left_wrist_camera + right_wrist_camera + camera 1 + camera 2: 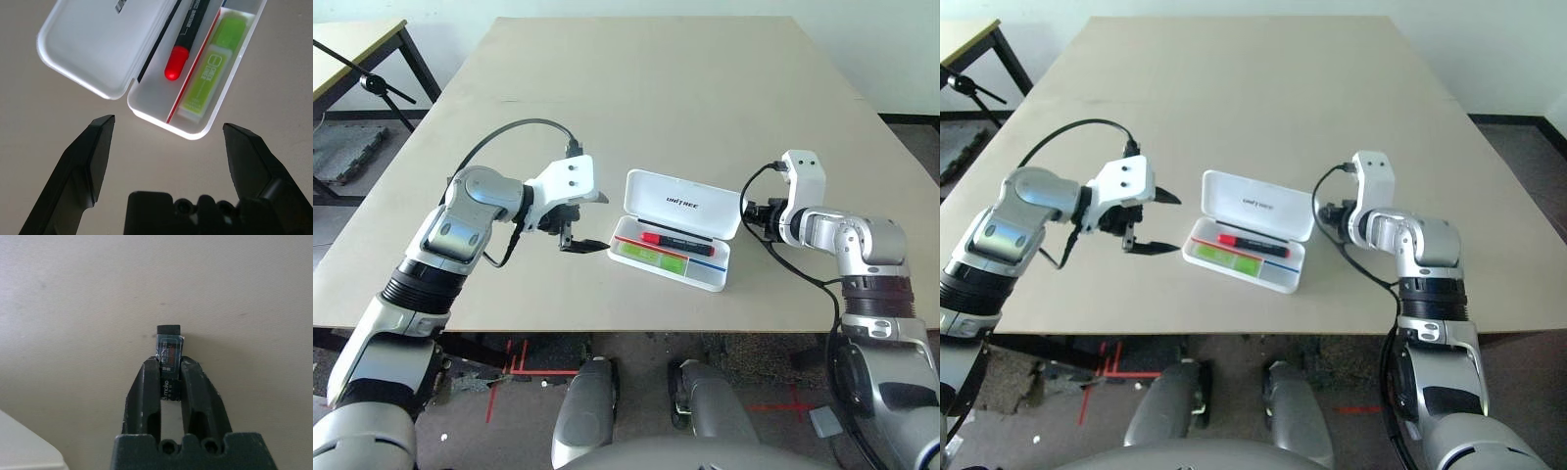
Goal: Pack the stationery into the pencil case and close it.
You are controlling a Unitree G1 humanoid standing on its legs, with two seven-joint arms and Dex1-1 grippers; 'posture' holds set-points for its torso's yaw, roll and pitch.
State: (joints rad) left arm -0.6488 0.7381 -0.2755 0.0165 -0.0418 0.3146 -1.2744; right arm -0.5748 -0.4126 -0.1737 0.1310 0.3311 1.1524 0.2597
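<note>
Pencil case (680,209) lies open w/ red-black marker (677,241) & green highlighter (651,257) inside; left gripper (166,142) spread wide, right gripper (169,369) clamped on small dark piece (168,350).

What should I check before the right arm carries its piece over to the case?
1. Right gripper shut on the small dark piece: ok.
2. Piece off the table: cannot tell.
3. Pencil case lid open: ok.
4. Red-and-black marker and green highlighter already in the tray: ok.
5. Left gripper fingers open, beside the case, not touching: ok.
6. Free room in the tray for the piece: ok.
</note>
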